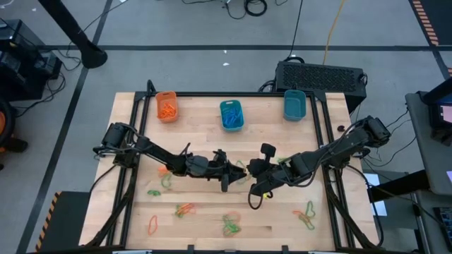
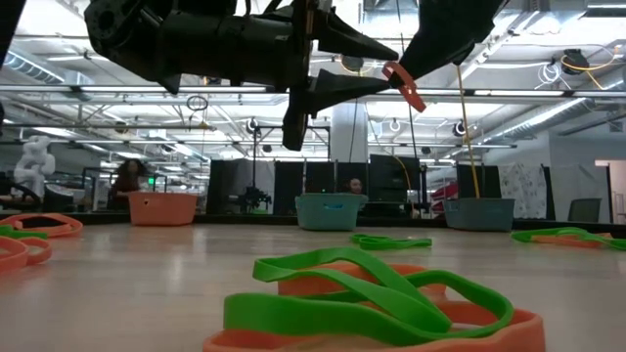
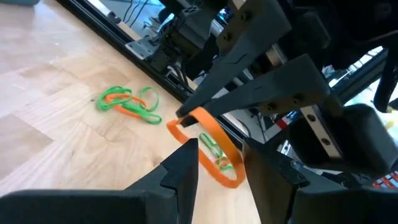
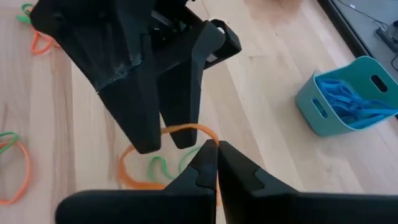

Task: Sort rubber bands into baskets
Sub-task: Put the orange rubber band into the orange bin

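Two end effectors are meeting above the middle of the counter (image 1: 282, 219). Closed fingertips of the right end effector (image 4: 216, 149) are pinching one orange rubber band (image 4: 186, 130) held in the air. The left end effector (image 3: 221, 162) is facing it with fingers parted around the same band, contact being hard to make out. Below them, a green band (image 3: 214, 149) is partly hidden. Farther out, loose bands (image 1: 229, 224) are lying scattered, and three baskets (image 1: 231, 115) are standing along the far edge.
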Robot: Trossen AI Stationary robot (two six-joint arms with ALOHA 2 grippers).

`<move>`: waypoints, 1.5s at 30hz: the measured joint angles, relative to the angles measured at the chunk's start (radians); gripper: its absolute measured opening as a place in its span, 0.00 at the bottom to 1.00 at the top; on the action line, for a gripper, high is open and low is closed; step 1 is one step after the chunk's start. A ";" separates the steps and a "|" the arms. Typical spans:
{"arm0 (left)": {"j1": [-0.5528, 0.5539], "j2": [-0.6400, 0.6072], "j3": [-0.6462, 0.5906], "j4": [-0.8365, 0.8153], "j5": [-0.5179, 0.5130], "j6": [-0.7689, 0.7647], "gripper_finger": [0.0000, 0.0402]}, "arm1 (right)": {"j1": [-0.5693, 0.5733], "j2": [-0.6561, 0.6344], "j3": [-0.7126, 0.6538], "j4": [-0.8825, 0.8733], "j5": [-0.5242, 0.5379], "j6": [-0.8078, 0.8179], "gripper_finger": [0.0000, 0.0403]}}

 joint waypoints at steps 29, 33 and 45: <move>-0.002 0.000 0.000 -0.008 0.028 0.211 0.01 | 0.006 0.000 0.000 0.000 -0.055 -0.032 0.18; 0.007 -0.015 0.001 -0.077 0.030 0.229 0.01 | 0.015 -0.002 0.000 -0.004 -0.057 -0.073 0.29; 0.065 -0.403 0.001 -1.003 -0.302 0.366 0.00 | 0.112 -0.004 -0.001 0.000 -0.055 -0.016 0.41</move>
